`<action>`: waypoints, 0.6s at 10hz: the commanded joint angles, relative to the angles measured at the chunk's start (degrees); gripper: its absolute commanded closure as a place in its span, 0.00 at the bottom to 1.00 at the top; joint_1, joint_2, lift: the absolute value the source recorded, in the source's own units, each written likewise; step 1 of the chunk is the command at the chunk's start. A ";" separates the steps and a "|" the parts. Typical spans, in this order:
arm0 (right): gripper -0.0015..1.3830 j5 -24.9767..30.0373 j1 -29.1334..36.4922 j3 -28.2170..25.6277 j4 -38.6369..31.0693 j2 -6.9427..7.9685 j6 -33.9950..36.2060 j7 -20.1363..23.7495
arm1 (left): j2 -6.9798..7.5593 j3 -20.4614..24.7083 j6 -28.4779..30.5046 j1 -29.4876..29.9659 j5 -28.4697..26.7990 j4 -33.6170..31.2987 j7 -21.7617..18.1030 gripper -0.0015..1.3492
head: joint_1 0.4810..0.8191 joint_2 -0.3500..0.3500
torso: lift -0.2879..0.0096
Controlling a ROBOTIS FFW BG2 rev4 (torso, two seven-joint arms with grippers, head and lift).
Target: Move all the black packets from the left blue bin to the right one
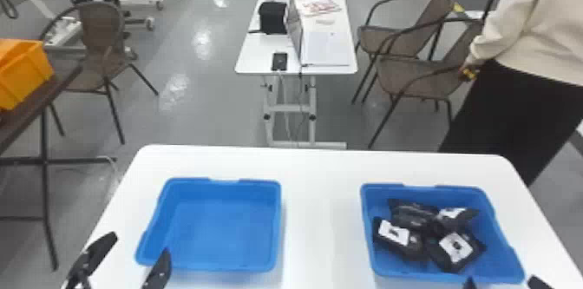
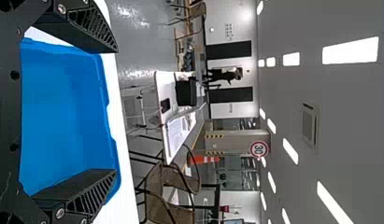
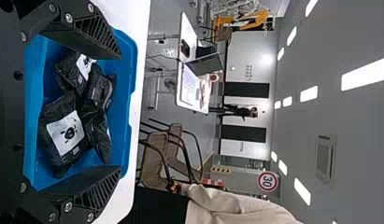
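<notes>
Jaws of the left gripper stand wide apart with nothing between them, near the near-left corner of the left blue bin. Jaws of the right gripper are also spread wide and hold nothing, near the near-right part of the right blue bin. Both bins sit side by side on a white surface, well apart, and the left one has its blue floor in plain view.

Four black packets can be made out in the right bin, heaped together and partly overlapping. One, with a white label, lies toward the left wall; beside it the near-right packet also shows a white label. Behind them, a dark glossy packet rests next to the far-right packet, whose pale label is partly visible.

Beyond the bins is a white table with a small black device on it. Farther left, an orange crate rests on a brown table.
</notes>
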 commanded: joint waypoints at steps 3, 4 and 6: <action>0.14 0.08 -0.62 0.00 0.09 0.14 0.08 0.02 | -0.24 -0.66 1.19 0.01 0.72 0.00 0.00 0.09 | 0.63 0.54 | 0.97; 0.14 -0.01 -0.53 0.00 0.00 0.14 0.08 0.02 | -0.24 -1.01 1.37 0.01 0.81 0.00 0.00 0.09 | 0.63 0.53 | 0.97; 0.14 -0.01 -0.71 0.00 0.00 0.14 0.26 0.02 | -0.24 -1.01 1.81 -0.08 0.89 0.00 0.00 0.09 | 0.63 0.52 | 0.97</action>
